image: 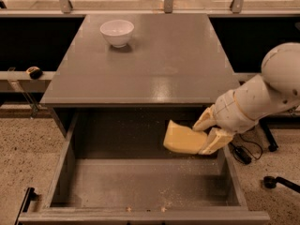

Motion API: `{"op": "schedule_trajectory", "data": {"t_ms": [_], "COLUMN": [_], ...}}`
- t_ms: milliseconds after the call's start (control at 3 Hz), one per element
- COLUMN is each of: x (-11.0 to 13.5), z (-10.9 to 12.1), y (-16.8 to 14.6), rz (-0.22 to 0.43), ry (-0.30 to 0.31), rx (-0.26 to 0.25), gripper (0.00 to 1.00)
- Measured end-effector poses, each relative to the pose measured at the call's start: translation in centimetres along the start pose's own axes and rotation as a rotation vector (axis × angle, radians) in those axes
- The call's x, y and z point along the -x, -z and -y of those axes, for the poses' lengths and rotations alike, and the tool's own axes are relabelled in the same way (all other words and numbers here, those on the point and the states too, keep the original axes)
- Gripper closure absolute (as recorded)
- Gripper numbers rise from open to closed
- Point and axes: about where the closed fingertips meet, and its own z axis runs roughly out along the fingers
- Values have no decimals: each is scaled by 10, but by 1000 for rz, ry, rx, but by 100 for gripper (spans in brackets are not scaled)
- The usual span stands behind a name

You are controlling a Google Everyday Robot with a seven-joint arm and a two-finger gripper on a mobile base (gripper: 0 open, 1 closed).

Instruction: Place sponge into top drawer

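Observation:
The pale yellow sponge hangs tilted over the right back part of the open top drawer, below the tabletop's front edge. My gripper is shut on the sponge's right end, its cream fingers above and below it. The white arm reaches in from the right. The drawer is pulled far out, its speckled grey floor bare, a separate black bar by the front left corner.
A white bowl stands at the back left of the grey tabletop. A railing runs behind the table. Black cables and a chair base lie on the floor at the right.

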Motion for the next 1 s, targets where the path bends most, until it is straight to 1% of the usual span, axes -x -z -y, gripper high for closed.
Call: {"op": "schedule_trajectory", "data": {"t_ms": [333, 667, 1000], "x": [-2, -22, -37], "z": [-5, -20, -43], "y": [-4, -50, -108], "rz": [0, 9, 8], "ry": [9, -76, -59], "rx": [12, 36, 61], "gripper": [100, 100, 100]}}
